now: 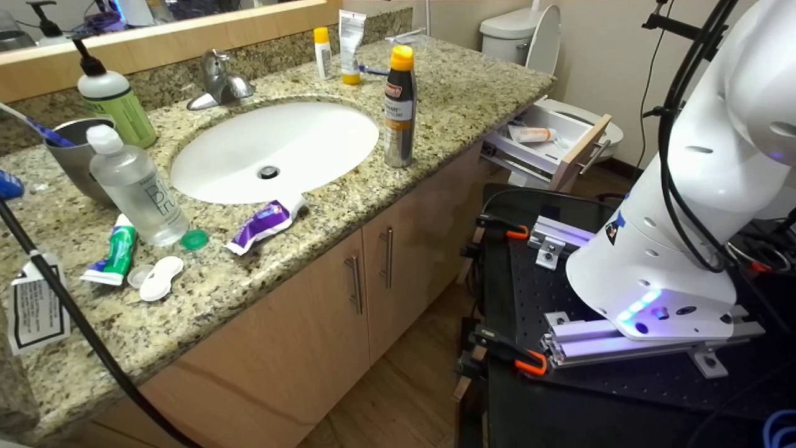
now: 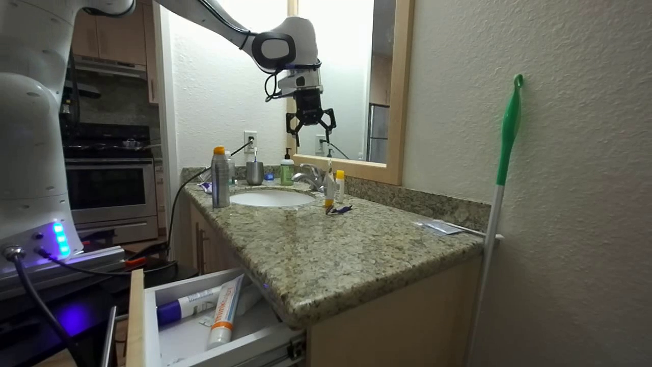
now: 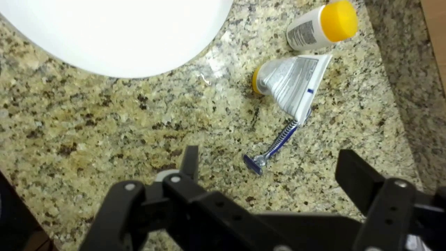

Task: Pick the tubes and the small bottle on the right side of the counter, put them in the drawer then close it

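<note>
The claw (image 2: 313, 139) hangs wide and empty over the counter (image 3: 87, 125). In the wrist view, the tube (image 3: 291, 84) and the bottle (image 3: 320, 28) stand at upper right; the drawer (image 2: 136, 316), lower left of an exterior view, is open. Picking is, I think, the step; next, go down on the tube (a razor (image 3: 280, 140) lies near).

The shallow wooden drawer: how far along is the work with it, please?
Perhaps done: a white orange-banded tube and a white blue-capped tube lie in the open drawer. In hand: nothing; the black gripper hangs open above the speckled counter. Left: the white tube and small white bottle, both yellow-capped, standing there; then closing the drawer.
</note>
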`<act>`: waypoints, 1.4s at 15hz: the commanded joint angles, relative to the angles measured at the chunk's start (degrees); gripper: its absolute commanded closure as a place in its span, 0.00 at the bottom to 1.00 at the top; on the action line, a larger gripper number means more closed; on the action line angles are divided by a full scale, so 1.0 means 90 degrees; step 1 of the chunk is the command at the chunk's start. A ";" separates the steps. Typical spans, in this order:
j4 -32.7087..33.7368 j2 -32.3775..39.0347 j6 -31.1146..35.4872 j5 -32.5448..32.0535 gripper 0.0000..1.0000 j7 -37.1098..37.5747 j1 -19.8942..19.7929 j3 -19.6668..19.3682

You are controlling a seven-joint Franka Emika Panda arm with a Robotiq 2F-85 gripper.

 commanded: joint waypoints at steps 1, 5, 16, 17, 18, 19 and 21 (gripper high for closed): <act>0.0478 0.0606 0.0405 0.0506 0.00 0.0667 0.0052 0.0129; 0.0914 0.1285 0.1230 0.0343 0.00 0.1519 0.0141 0.0094; 0.1004 0.1577 0.1074 0.0312 0.40 0.1591 -0.0017 0.0212; 0.0987 0.1578 0.1089 0.0319 0.48 0.1582 -0.0022 0.0217; 0.1001 0.1586 0.1065 0.0322 0.54 0.1572 -0.0033 0.0222; 0.0980 0.1572 0.1088 0.0360 0.62 0.1529 -0.0049 0.0247; 0.0958 0.1531 0.1104 0.0491 0.76 0.1395 -0.0109 0.0327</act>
